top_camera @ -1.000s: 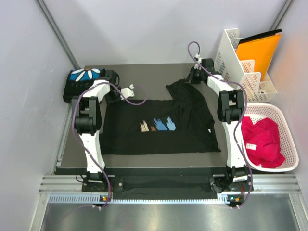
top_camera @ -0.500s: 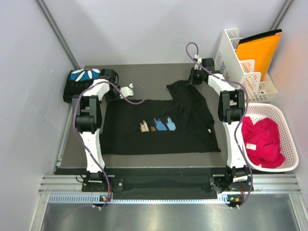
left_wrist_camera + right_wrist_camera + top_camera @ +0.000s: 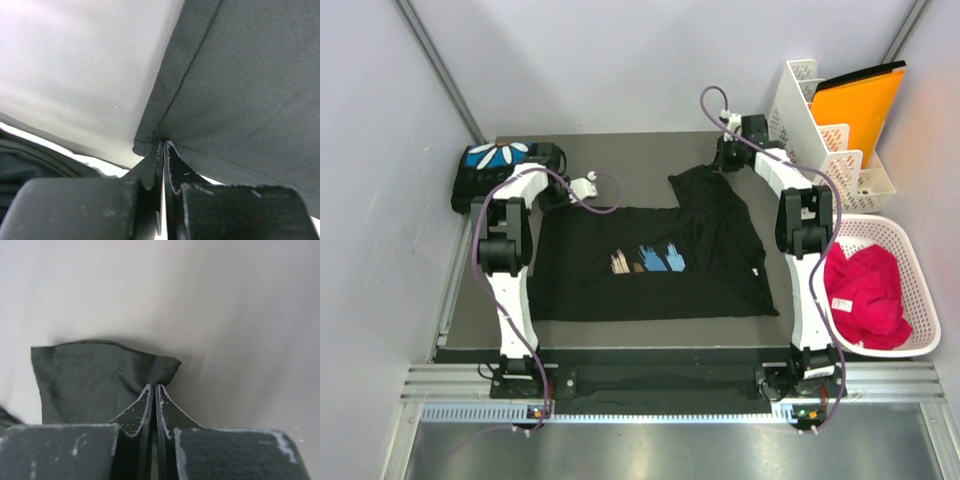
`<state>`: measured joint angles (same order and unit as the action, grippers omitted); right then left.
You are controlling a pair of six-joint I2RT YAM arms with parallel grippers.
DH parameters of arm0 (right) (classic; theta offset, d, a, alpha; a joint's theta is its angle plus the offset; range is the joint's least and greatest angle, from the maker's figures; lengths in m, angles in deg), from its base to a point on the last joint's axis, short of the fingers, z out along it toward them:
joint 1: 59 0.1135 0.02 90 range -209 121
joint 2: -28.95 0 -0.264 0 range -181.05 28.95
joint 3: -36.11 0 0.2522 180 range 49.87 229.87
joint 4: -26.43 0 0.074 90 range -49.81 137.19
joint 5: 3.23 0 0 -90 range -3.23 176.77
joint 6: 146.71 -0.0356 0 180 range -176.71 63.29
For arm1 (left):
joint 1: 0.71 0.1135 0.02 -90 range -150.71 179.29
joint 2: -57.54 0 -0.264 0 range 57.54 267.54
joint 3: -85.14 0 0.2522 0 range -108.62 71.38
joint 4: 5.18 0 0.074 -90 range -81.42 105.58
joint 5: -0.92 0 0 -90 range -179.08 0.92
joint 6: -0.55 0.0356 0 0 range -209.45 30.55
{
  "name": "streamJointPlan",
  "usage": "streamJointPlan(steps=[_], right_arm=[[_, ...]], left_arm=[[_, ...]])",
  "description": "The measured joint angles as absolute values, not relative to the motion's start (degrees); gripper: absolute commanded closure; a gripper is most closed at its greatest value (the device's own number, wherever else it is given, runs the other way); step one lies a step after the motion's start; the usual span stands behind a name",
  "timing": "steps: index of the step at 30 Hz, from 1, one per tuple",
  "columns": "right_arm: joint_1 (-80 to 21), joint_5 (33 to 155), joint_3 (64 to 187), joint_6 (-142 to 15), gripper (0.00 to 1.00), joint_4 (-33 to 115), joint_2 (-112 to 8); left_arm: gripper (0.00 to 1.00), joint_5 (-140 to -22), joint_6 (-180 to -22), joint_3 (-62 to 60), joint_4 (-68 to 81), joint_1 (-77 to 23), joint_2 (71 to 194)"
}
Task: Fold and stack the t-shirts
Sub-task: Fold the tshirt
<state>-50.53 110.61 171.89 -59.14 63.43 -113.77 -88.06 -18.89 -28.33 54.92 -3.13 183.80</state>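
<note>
Black cloth t-shirt, blue-and-tan print (image 3: 620, 290): left tool (image 3: 164, 145) and right tool (image 3: 153, 387) clamped on far corners; I'm lifting the right one while the left stays low.

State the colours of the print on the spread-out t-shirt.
The print is tan and blue; top external view shows it best.

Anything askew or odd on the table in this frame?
Only the spread shirt: its far right part is rumpled and sticks out toward the back, where the right pincer is shut on a corner. The left pincer is shut on a hem corner at the far left. The rest lies flat.
</note>
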Motion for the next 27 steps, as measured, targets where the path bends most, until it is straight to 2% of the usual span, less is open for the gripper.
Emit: streamJointPlan(steps=[13,21,24,27], right_arm=[[-50.5,110.8,174.8,-44.5,1.00,68.6,-104.2],[-50.5,111.3,170.1,-38.1,1.00,71.5,-97.1],[-50.5,111.3,168.2,-36.7,1.00,72.5,-95.7],[-50.4,111.2,166.8,-35.5,1.00,73.3,-95.1]], left_arm=[[1.00,-87.1,-22.2,-23.6,45.3,-3.0,180.9],[0.98,-84.6,-22.4,-21.9,44.5,-2.9,175.8],[0.53,-83.8,-21.4,-20.8,44.6,-2.9,173.7],[0.45,-83.1,-19.6,-20.8,45.2,-2.7,173.8]])
